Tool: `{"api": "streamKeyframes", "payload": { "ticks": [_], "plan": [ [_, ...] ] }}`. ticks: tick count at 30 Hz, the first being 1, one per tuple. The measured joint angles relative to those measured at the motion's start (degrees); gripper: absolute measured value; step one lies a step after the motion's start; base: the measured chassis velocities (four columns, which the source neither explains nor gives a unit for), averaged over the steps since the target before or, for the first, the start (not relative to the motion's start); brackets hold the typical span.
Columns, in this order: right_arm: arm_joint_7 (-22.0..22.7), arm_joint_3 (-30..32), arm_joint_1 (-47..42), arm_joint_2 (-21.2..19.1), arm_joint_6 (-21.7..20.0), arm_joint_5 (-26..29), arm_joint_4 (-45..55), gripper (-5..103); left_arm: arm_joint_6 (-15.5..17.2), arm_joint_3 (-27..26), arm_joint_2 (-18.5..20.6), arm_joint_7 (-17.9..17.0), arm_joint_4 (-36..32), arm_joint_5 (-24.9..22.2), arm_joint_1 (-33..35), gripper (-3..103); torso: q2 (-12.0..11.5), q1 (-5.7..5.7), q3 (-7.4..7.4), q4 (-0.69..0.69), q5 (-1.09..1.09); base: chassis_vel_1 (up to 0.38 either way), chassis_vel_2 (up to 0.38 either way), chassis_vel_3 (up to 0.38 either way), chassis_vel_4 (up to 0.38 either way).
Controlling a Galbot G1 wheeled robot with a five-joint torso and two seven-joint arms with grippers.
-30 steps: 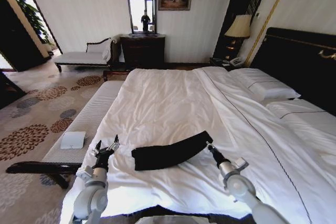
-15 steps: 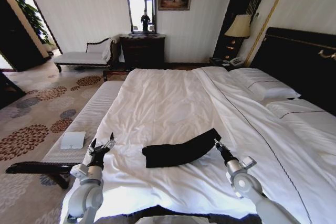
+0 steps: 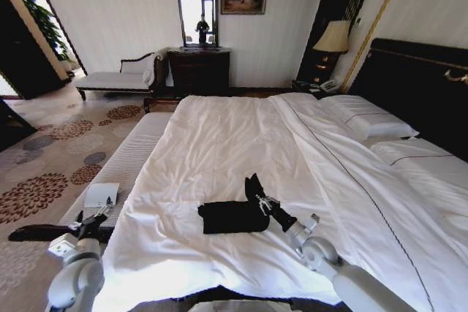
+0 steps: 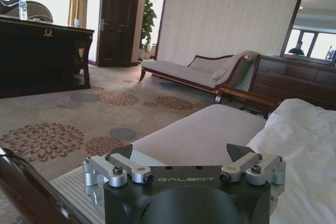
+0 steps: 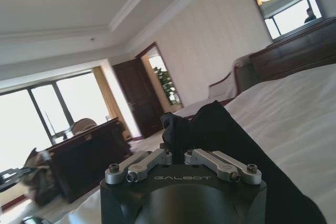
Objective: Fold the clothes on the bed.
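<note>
T-shirt (image 3: 232, 216) end pinched in closed right gripper (image 3: 261, 203), lifted over bundle on bed (image 3: 219, 144) for folding; left gripper (image 4: 184, 167) held open, empty, parked aside

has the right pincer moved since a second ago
Yes. Shut on the black T-shirt, the right pincer has swung toward the robot's left across the bed, away from the pillows, carrying that end over the rest of the shirt.

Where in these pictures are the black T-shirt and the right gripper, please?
black T-shirt (image 3: 227, 217), head view, on its folded middle.
right gripper (image 5: 178, 158), right wrist view, between its fingertips, shut on the shirt's raised end.
</note>
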Motion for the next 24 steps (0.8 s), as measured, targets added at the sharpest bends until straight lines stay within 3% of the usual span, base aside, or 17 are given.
{"api": "streamKeyframes", "payload": {
  "ticks": [3, 9, 17, 24],
  "plan": [
    [-1.22, -8.46, 6.69, -0.01, -0.53, -0.07, -2.82, 5, -0.15, -0.77, -0.36, -0.01, 0.0, -0.26, 0.89, 100, 0.0, 0.0, 0.0, 0.01, 0.01, 0.0, 0.0, 0.0, 0.0],
    [-3.53, -17.1, 14.12, 2.01, -0.57, -1.29, -9.92, 5, -0.31, -1.26, -0.49, 0.0, 0.34, -0.47, 1.06, 100, 0.0, 0.0, 0.0, 0.0, 0.02, 0.0, 0.0, 0.0, 0.0],
    [-4.35, -21.88, 18.42, 4.71, -0.76, -0.61, -13.32, 5, -0.38, -1.38, -0.1, -0.05, 0.95, -0.89, 0.8, 100, 0.0, 0.0, 0.0, 0.0, 0.01, 0.0, 0.0, 0.0, 0.0],
    [-7.93, -27.68, 23.08, 6.46, -0.91, -0.72, -16.75, 5, -0.46, -1.13, 0.76, -0.1, 1.79, -1.43, -0.03, 100, 0.0, 0.0, 0.0, 0.0, 0.02, 0.0, 0.0, 0.0, 0.0]
  ]
}}
